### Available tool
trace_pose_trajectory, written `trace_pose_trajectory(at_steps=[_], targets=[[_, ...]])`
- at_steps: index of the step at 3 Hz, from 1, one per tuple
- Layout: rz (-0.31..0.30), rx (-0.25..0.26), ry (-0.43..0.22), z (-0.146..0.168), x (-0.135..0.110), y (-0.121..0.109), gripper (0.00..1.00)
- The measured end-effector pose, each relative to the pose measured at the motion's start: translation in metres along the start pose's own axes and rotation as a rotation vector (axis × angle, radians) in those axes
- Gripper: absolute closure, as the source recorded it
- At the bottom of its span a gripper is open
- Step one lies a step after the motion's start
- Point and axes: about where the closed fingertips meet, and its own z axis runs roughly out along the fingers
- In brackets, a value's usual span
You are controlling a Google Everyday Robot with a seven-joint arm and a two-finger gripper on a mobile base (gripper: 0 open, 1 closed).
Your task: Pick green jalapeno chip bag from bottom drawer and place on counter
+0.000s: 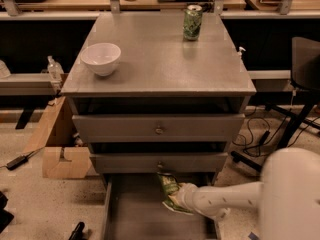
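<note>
At lower centre of the frame, over the open, wide, shallow grey metal bottom drawer [132,216]: the small crinkly olive-green chip bag [169,188] with pale lettering, tilted, upper corner close to the front of the knobbed drawer [150,162] above. Touching the bag's right side, the pincer [182,198], at the end of a white arm [230,200] reaching in from the lower right. Spread of the pincer: shut, with the bag held in it. Higher up, on the flat grey metal desk [160,69]: a round white bowl [100,58] at left, a green drink can [192,22] at upper right.
</note>
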Motion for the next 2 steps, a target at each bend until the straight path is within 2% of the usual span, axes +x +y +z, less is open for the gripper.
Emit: trace_pose_trajectory(at_steps=[1,2], targets=[[0.021,0.047,-0.042,-0.096,-0.004,-0.003,1.0],[0.073,0.101,-0.045,-0.189,0.006,0.01,1.0]])
